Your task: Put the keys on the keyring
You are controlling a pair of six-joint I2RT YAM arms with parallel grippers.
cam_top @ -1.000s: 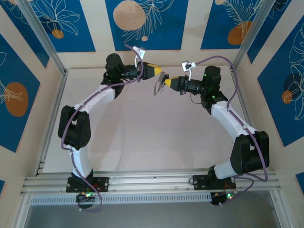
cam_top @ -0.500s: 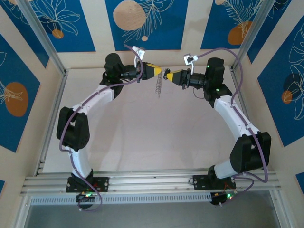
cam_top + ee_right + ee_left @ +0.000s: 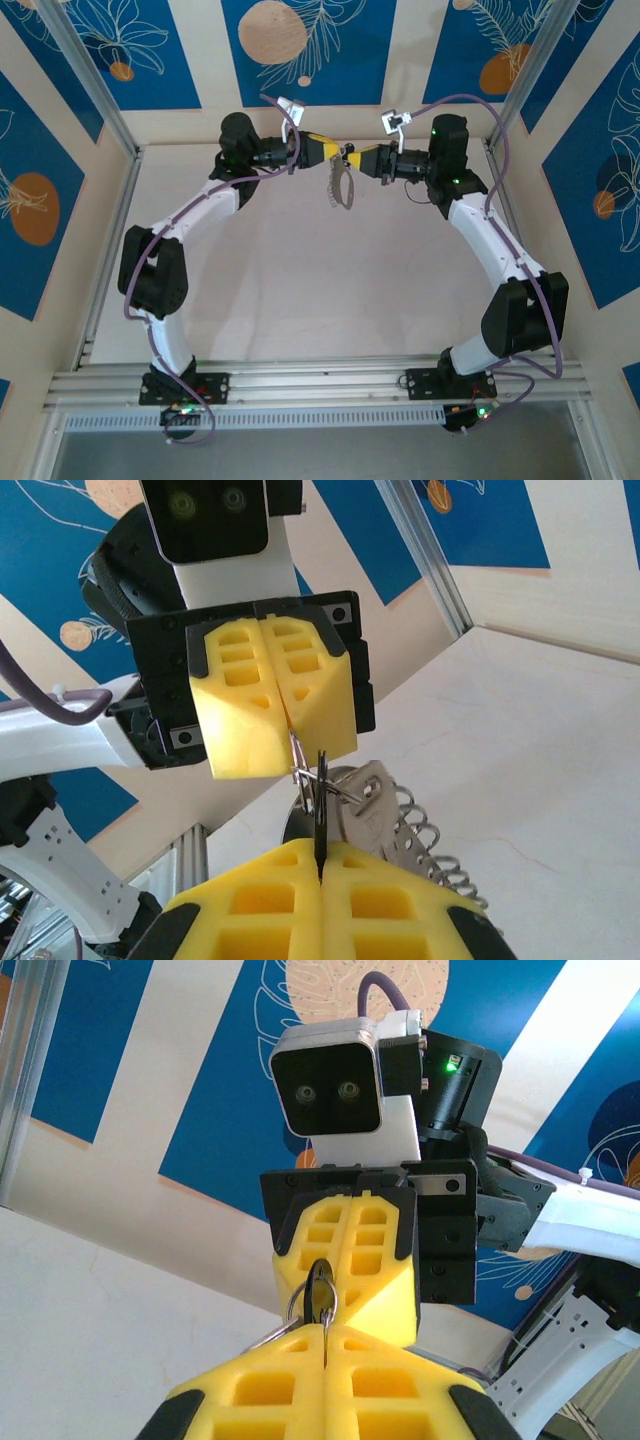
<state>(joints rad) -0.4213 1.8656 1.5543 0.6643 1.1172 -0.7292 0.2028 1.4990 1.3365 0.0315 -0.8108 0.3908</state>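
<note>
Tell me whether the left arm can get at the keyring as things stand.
Likely yes: the left gripper, shut, meets the right gripper tip to tip, and the keyring hangs at that junction with nothing between.

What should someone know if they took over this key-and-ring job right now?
Left fingers: shut on the top of the keyring, which hangs in mid-air.
Right fingers: shut on the key, tip to tip with the left.
Done: both things are lifted and meet at the fingertips.
Left: threading. I cannot tell whether the key is on the ring yet.
</note>
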